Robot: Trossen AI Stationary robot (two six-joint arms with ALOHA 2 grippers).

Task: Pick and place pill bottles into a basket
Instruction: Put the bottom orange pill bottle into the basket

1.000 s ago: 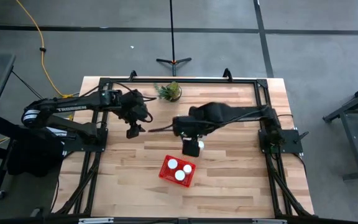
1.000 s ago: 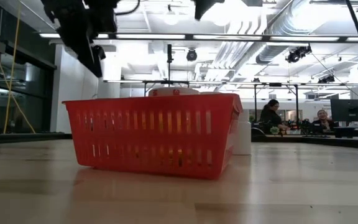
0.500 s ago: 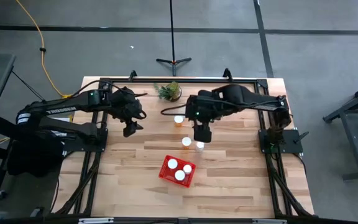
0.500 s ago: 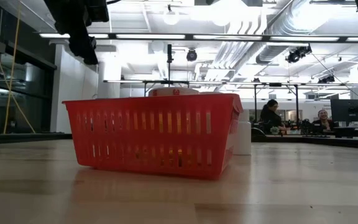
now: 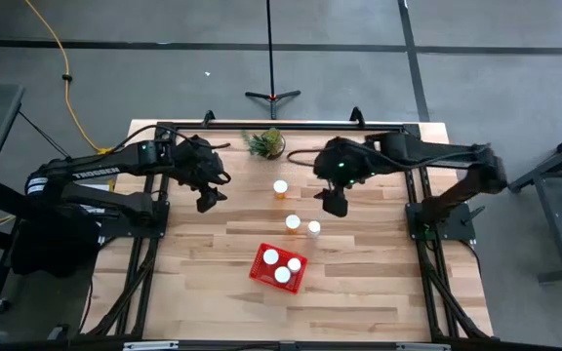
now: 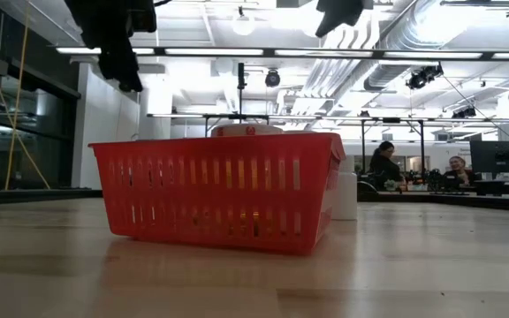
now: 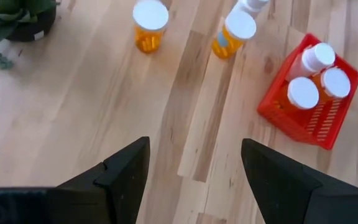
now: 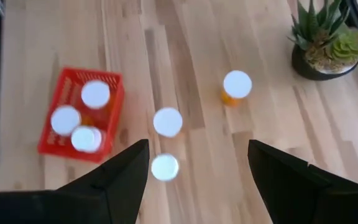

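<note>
The red basket (image 5: 279,268) sits on the table near its middle front and holds three white-capped pill bottles (image 5: 282,275), two orange and one white. Three more bottles stand upright on the wood: one (image 5: 280,188) toward the far side, two (image 5: 292,223) (image 5: 313,227) just beyond the basket. My left gripper (image 5: 206,203) is open and empty above the table's left part. My right gripper (image 5: 334,207) is open and empty, raised to the right of the loose bottles. The basket also shows in the left wrist view (image 7: 309,118) and in the right wrist view (image 8: 61,140).
A small green potted plant (image 5: 265,143) stands near the far edge, just beyond the farthest bottle. A black frame (image 5: 410,166) runs along the table's sides. Bare wood lies in front of the basket (image 5: 359,292) and to its left.
My right gripper has gone from just above the basket's far side toward the table's far right and risen, uncovering the three loose bottles. My left gripper has drawn slightly toward the far left, then kept still. The basket and bottles have stayed put.
</note>
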